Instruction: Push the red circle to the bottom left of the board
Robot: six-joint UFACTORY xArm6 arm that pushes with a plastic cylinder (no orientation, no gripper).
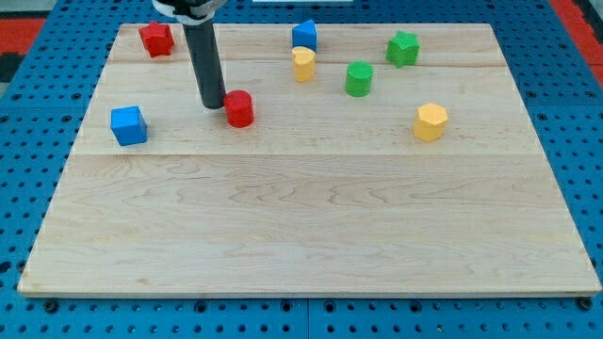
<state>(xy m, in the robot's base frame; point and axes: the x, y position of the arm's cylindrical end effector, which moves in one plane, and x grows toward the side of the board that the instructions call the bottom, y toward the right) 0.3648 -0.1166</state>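
The red circle (239, 108) is a short red cylinder in the upper left part of the wooden board (301, 226). My tip (212, 104) rests on the board just to the left of the red circle, close to it or touching it. The dark rod rises from the tip toward the view's top.
A blue cube (128, 125) lies at the left. A red star-like block (156, 39) is at the top left. A blue block (304, 35), a yellow block (302, 64), a green cylinder (359, 79), a green star (402, 48) and a yellow hexagon (431, 121) lie in the upper right.
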